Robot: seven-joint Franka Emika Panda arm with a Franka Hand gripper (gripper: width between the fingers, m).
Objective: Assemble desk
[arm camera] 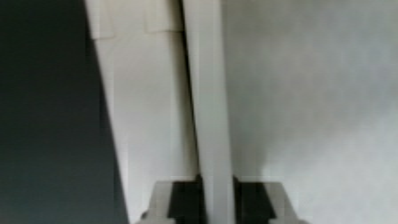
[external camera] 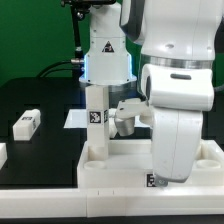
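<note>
Far left in the exterior view, cut off by the frame edge: a sliver of some white piece [external camera: 3, 155], too little showing to name. A little to the right, lying flat and loose on the black desk [external camera: 45, 150]: a short white loose leg [external camera: 27, 123] with a dark tag on one end, well apart from the rest of the kit. Further right, flat on the desk: the marker board [external camera: 74, 118], partly hidden behind the upright leg [external camera: 95, 120].

Standing vertical in the corner socket at the left end of the white rimmed panel [external camera: 115, 172], that upright leg, with a black-and-white tag facing the camera about halfway up. Lying flat at the front of the desk, the panel, stretching from there to the exterior view's right edge.

Behind the leg, at the back: the robot base [external camera: 105, 55], glowing blue along its lower rim.

Just right of the upright leg, reaching in sideways at tag height: a pale rounded part, cannot tell which. In the wrist view, the jaws: two dark fingertips [arm camera: 171, 203] pressed against either side of a narrow white bar, no gap visible. Beside that bar, past a dark seam, a wider white face; cannot tell which part.

Further right, looming over the panel: the bulky white arm [external camera: 178, 110]. At its foot, a small tag [external camera: 152, 180], owner unclear.
</note>
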